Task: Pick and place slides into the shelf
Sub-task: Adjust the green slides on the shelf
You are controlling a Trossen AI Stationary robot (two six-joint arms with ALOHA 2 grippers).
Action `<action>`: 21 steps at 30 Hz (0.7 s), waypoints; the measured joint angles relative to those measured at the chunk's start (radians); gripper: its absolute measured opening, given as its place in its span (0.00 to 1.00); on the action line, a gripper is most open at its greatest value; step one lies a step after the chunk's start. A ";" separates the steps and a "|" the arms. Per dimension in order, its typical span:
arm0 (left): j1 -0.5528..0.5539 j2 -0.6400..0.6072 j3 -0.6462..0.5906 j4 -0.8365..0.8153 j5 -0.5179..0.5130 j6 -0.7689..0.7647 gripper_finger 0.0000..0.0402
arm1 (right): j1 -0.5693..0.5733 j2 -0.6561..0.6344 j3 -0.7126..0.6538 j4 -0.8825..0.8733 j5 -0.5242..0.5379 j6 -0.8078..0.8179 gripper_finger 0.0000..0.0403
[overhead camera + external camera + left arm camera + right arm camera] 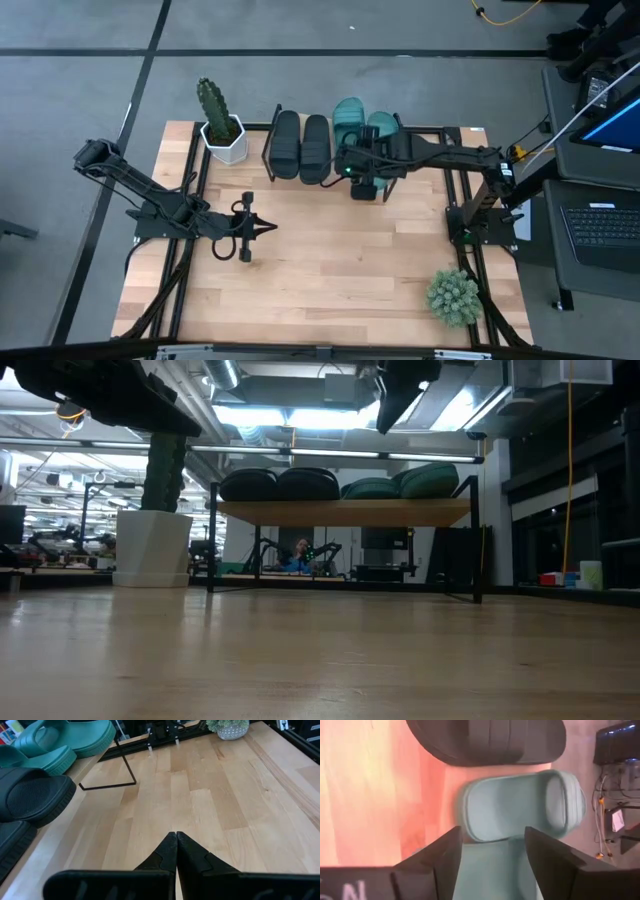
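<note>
Shelf [432,131]: two black slides [300,146], two teal slides [362,122] | right gripper [492,851]: spread, directly above teal pair | left gripper [176,842]: pressed together, over bare table [340,260]

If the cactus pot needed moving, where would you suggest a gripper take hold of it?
I would grip the white pot across its walls from above and slightly in front, below the rim. The spiny cactus rises from its middle, and the shelf with the black slides stands close beside it, so that side looks tight.

The right hand [366,186] hides the teal slides' [349,118] near ends.
</note>
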 joint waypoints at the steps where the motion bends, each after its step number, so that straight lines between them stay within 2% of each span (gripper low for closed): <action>1: 0.000 0.000 0.000 0.000 0.000 0.000 0.00 | 0.004 0.000 0.000 0.006 -0.004 0.011 0.54; 8: 0.000 0.000 0.000 0.000 0.000 0.000 0.00 | 0.017 0.025 -0.001 0.076 -0.146 0.015 0.54; 15: 0.000 0.000 0.000 -0.012 0.000 0.001 0.00 | 0.018 0.053 -0.066 0.107 -0.144 0.010 0.54; 21: 0.000 0.000 0.000 -0.025 0.000 0.001 0.00 | 0.018 0.056 -0.168 0.137 -0.042 -0.010 0.54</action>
